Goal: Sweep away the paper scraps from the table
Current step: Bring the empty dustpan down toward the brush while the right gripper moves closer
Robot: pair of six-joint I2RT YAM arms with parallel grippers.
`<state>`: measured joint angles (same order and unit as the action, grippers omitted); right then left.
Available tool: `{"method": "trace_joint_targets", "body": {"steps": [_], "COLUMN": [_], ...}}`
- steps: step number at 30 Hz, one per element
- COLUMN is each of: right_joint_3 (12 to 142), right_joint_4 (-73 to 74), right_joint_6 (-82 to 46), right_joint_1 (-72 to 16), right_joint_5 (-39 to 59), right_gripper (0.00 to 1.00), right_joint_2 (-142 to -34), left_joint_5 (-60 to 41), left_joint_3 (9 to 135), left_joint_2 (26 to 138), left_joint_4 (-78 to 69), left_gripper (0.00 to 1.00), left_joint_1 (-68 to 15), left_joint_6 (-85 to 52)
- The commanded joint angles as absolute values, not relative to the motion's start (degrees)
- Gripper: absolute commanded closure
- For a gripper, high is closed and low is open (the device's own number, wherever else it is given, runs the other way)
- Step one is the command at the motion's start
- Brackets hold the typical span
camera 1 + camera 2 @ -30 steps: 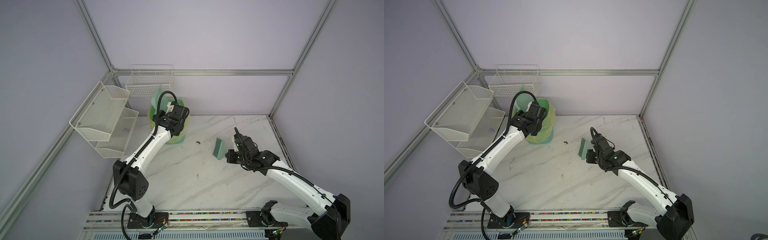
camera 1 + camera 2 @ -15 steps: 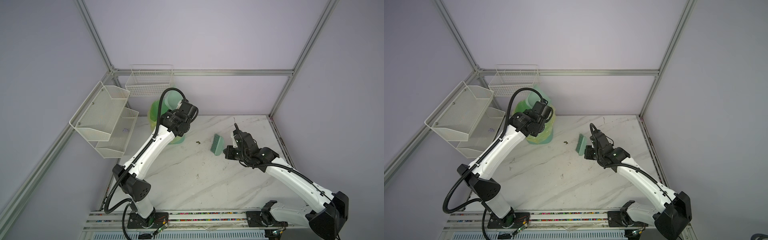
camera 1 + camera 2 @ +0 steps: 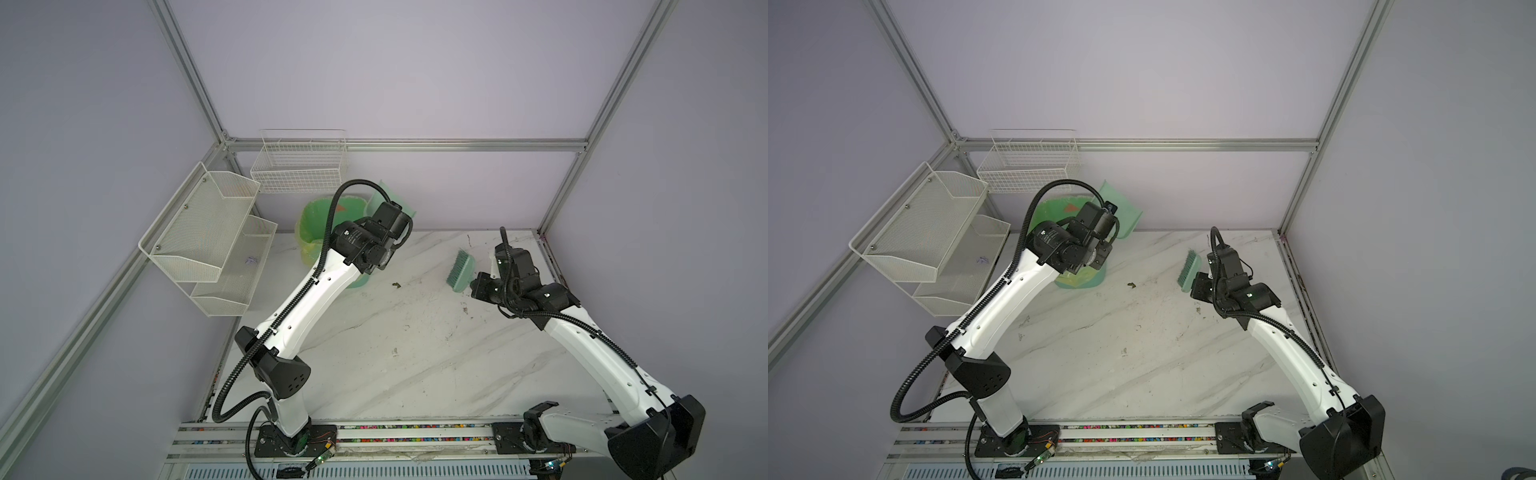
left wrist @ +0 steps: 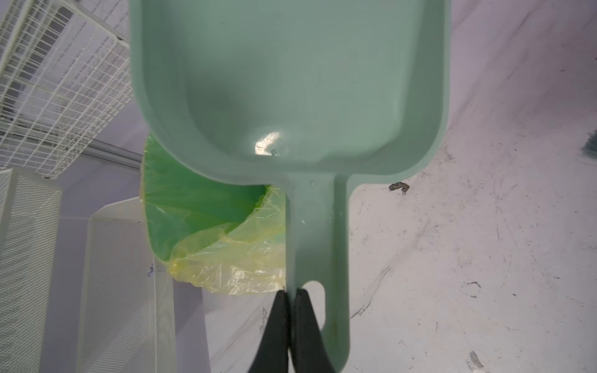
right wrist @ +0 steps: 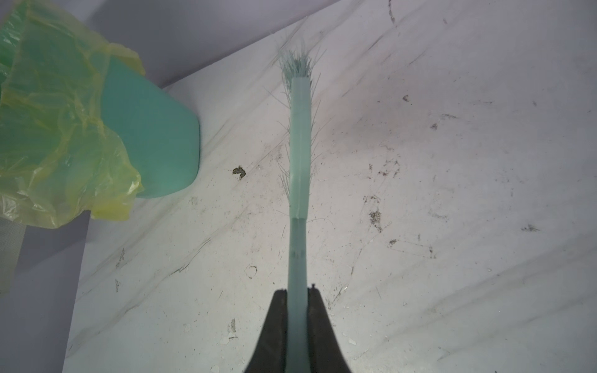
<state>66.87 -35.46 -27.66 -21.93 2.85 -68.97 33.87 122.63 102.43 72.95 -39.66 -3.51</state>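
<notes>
Left gripper (image 4: 292, 290) pinches shut on just the dustpan (image 4: 290, 80) handle's thin rim, above the bin (image 4: 200, 206) at the table's (image 3: 415, 353) far-left corner. That pan could twist loose! Right gripper (image 5: 297, 292) clamps the brush (image 5: 300, 145). No paper scraps visible on the table.

The dustpan (image 4: 290, 80) is showing smooth, glossy plastic. The liner (image 4: 226, 258) is looking thin, crinkled and see-through. The bin (image 5: 151, 135) is reading as matt plastic. The brush (image 5: 299, 145) is showing a plastic back and frayed bristles. The table (image 5: 452, 193) is looking marble-patterned, dull and scuffed. The basket (image 3: 299, 166) is showing white wire.
</notes>
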Motion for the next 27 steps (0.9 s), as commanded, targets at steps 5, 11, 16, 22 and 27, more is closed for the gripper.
{"method": "trace_joint_targets", "body": {"steps": [5, 11, 16, 22, 27], "right_joint_3": [72.26, 73.64, 71.75, 67.42, 61.43], "right_joint_4": [-38.18, -37.36, -34.3, -27.07, -17.17], "right_joint_6": [-24.73, -25.92, -26.79, -28.56, -31.8], "right_joint_1": [-16.37, -15.15, -15.08, -15.03, -15.04], "right_joint_5": [2.39, 1.21, 2.27, 8.42, 14.48], "right_gripper": [1.0, 1.0, 1.0, 1.0, 1.0], "right_joint_2": [-69.83, -69.33, -68.08, -68.65, -69.3], "left_joint_5": [18.66, 12.52, 10.17, 7.52, 6.75], "left_joint_3": [118.03, 110.58, 106.52, 100.63, 97.44], "left_joint_2": [103.27, 104.57, 106.86, 108.39, 110.0], "left_joint_4": [68.34, 61.63, 58.07, 52.13, 48.5], "left_gripper": [1.0, 1.0, 1.0, 1.0, 1.0], "left_joint_1": [-40.38, -40.48, -40.64, -40.83, -40.89], "left_joint_6": [-7.96, -8.33, -9.55, -10.98, -11.14]}}
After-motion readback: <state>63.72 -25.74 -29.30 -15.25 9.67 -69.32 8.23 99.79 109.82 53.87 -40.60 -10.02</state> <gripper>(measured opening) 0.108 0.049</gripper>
